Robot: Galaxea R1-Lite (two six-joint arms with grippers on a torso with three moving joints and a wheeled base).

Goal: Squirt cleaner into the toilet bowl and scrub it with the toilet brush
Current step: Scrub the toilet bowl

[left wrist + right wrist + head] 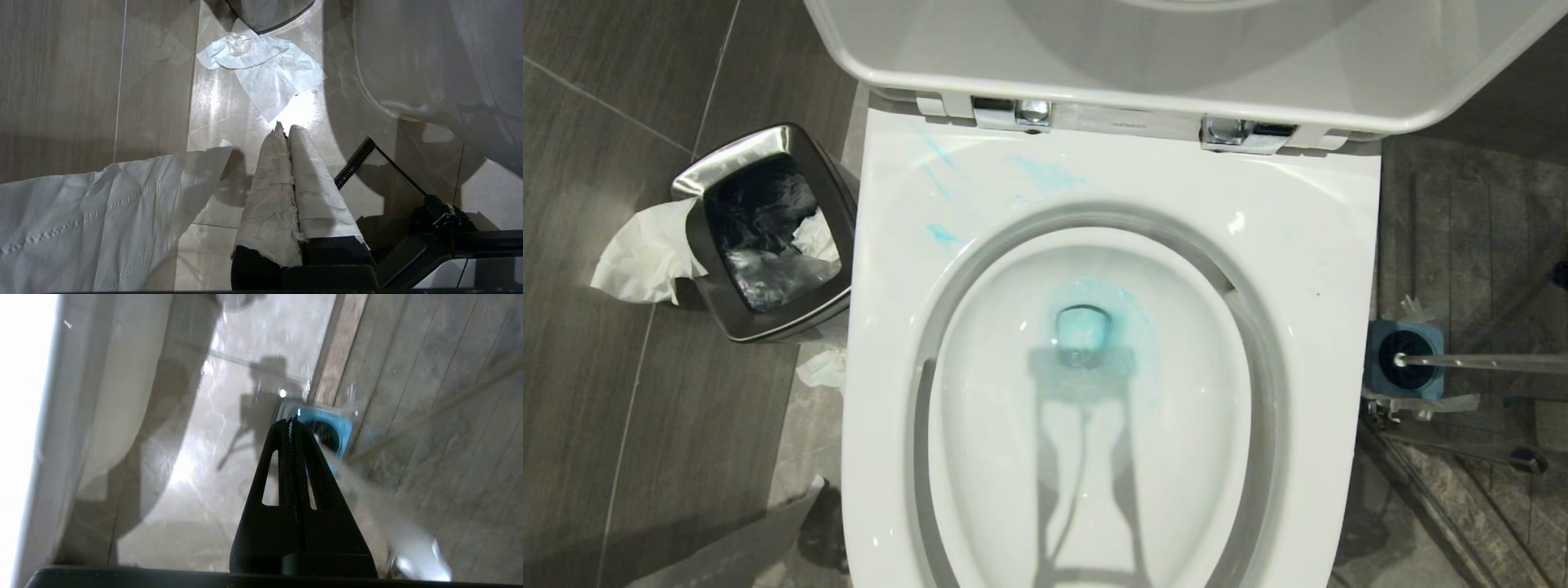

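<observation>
The toilet bowl point(1307, 269) fills the head view, its lid point(1176, 57) raised. Pale turquoise cleaner smears point(1045, 173) mark the back of the rim, and the water at the drain point(1083, 328) is tinted teal. The toilet brush point(1486, 362) stands in its blue holder point(1380, 384) on the floor to the bowl's right, handle leaning right. Neither gripper shows in the head view. My right gripper point(291, 421) is shut and empty, hanging just above the holder point(341, 430) beside the whitish handle point(384, 510). My left gripper point(285, 128), with paper-wrapped fingers, is shut over the floor.
A steel waste bin point(837, 212) with a black liner stands left of the bowl, with crumpled tissue point(645, 253) beside it. More tissue point(265, 75) and a large white sheet point(81, 220) lie on the floor under the left gripper. The bowl's outer wall point(114, 396) rises close beside the right gripper.
</observation>
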